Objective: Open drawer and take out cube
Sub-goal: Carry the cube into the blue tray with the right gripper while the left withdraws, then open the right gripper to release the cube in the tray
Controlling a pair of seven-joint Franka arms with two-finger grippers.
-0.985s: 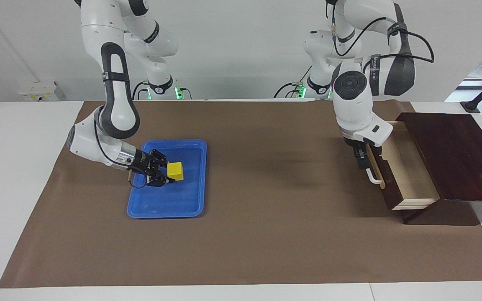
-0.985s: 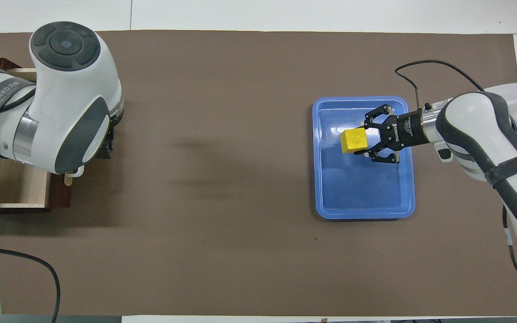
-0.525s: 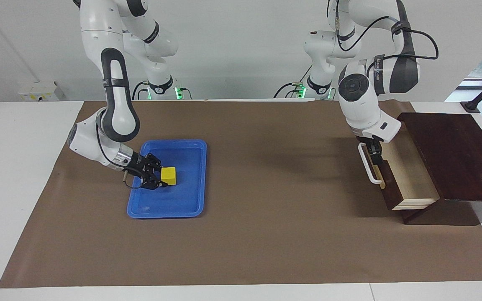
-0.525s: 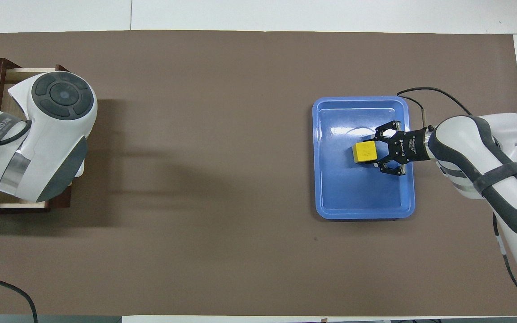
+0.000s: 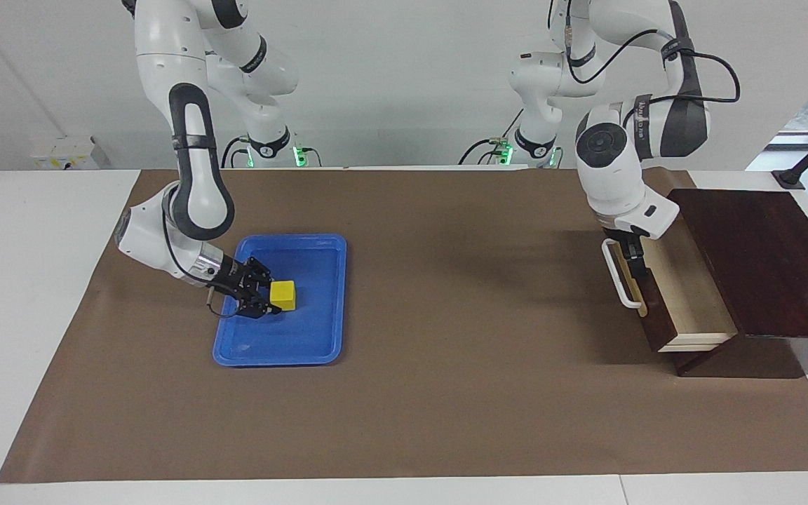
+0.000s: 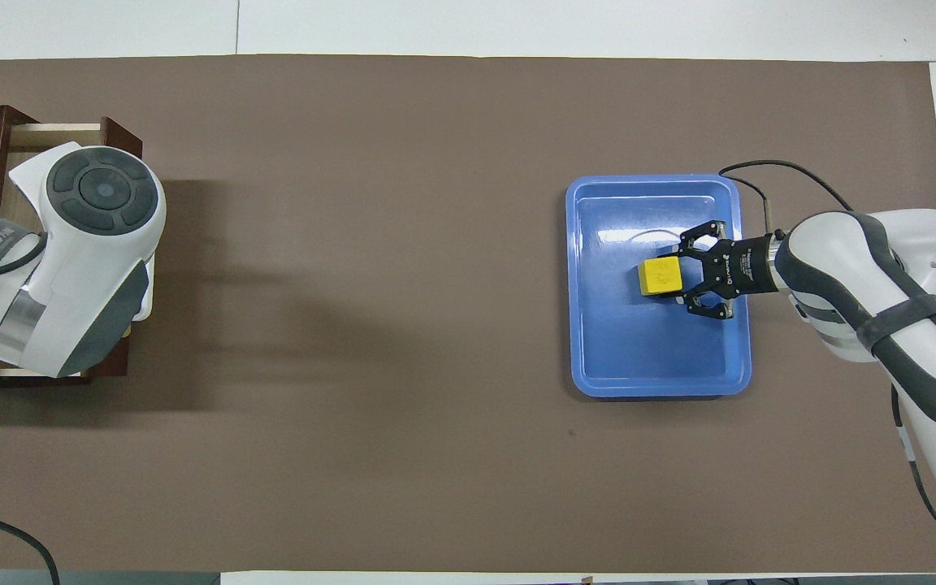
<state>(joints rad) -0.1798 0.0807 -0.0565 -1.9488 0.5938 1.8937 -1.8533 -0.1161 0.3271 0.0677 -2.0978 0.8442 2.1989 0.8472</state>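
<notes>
Right gripper (image 5: pixel 272 298) is clamped on the cube (image 5: pixel 283 294), fingers closed against its sides, low inside the blue tray (image 5: pixel 320 245) at the right arm's end of the table. In the overhead view the cube (image 6: pixel 660 276) sits in the middle part of the tray (image 6: pixel 598 357), just off the fingertips of the right gripper (image 6: pixel 675 280), with a dark shadow tight under it; whether it touches the tray floor or hangs just above it cannot be told.

Change over the last second: the cube was held clearly higher above the tray, nearer the tray's farther rim in the overhead view, and has since come down and toward the tray's middle. Between half a second ago and now the right gripper and cube have hardly moved.

Left gripper (image 5: pixel 630 254) is at the front of the drawer (image 5: pixel 684 287), just over the upper end of the white handle (image 5: pixel 618 280). Its fingers are largely hidden by the wrist; they appear apart and hold nothing. A second ago this gripper was slightly higher; it has since come down a little, and the left arm has drawn back toward the cabinet (image 5: pixel 762 259). In the overhead view the arm covers most of the drawer (image 6: pixel 110 134).

Drawer stands pulled out of the cabinet at the left arm's end of the table, pale interior showing, position unchanged. Brown mat (image 5: pixel 446 393) covers the table.
</notes>
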